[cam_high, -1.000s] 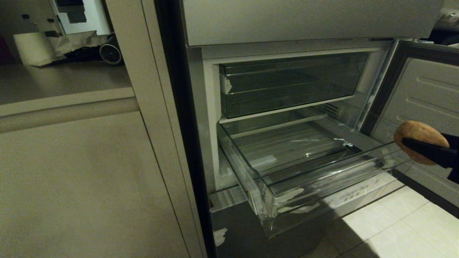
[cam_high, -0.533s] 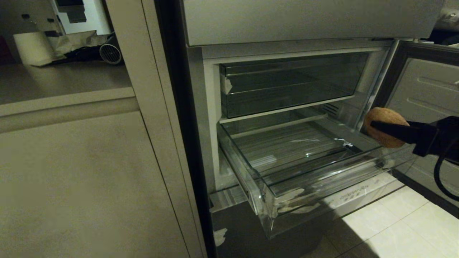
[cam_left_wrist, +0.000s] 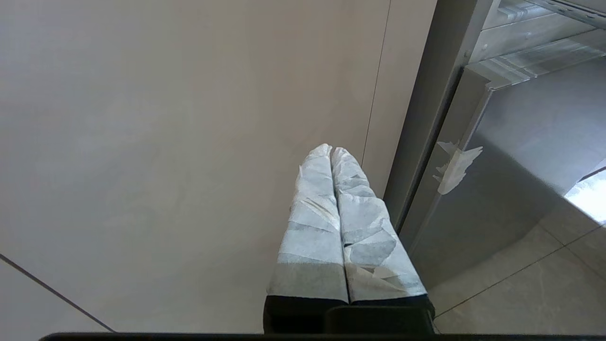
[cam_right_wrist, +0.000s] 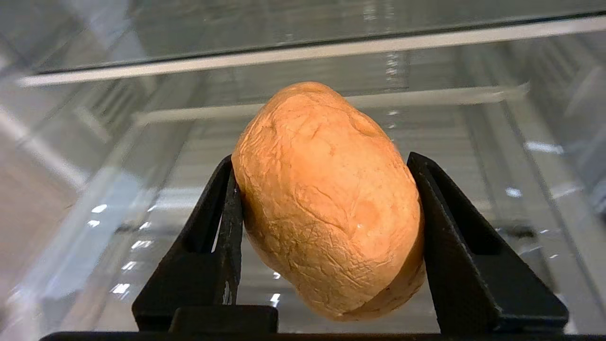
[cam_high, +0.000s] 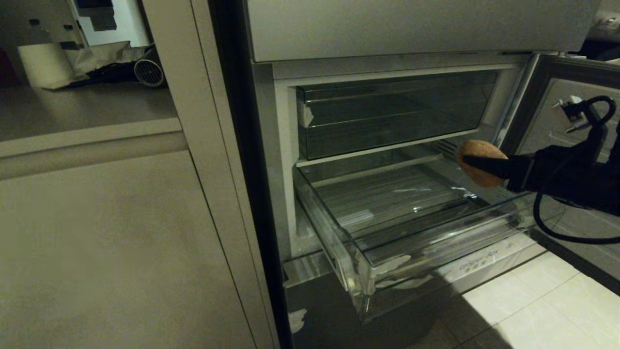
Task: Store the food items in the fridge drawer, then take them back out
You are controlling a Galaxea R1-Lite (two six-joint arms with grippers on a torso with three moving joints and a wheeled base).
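Note:
The food item, a rounded orange-brown lump like a bread roll, hangs above the right end of the fridge drawer, which is pulled out and has nothing on its ribbed floor. My right gripper reaches in from the right and is shut on the food item, one black finger pressed against each side. My left gripper is parked low beside the cabinet, its two paper-wrapped fingers pressed together with nothing between them.
A deeper clear drawer sits pushed in above the drawer. The open fridge door stands at the right behind my arm. A beige cabinet and counter fill the left. Pale floor tiles lie below.
My right gripper has carried the food item leftward, from outside the drawer's right corner to above its right end. The left arm has not moved.

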